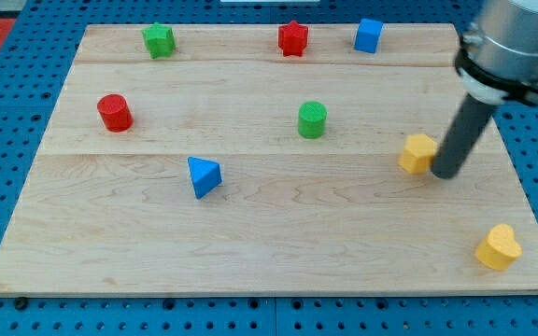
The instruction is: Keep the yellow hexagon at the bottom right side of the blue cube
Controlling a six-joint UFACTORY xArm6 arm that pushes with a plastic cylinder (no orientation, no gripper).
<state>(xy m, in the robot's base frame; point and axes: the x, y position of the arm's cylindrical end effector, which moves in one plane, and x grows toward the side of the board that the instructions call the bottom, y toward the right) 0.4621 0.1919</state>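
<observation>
The yellow hexagon (417, 153) lies on the wooden board at the view's right, at mid height. The blue cube (369, 35) sits near the view's top edge, up and a little left of the hexagon. My tip (445, 175) rests on the board just to the right of the yellow hexagon, touching or almost touching its right side. The dark rod rises up and to the right to the arm's grey body at the view's top right corner.
A red star (293, 38) and a green star (159, 40) sit along the top. A red cylinder (115, 112) is at the left, a green cylinder (312, 119) in the middle, a blue triangle (204, 175) lower left, a yellow heart (499, 247) at the bottom right.
</observation>
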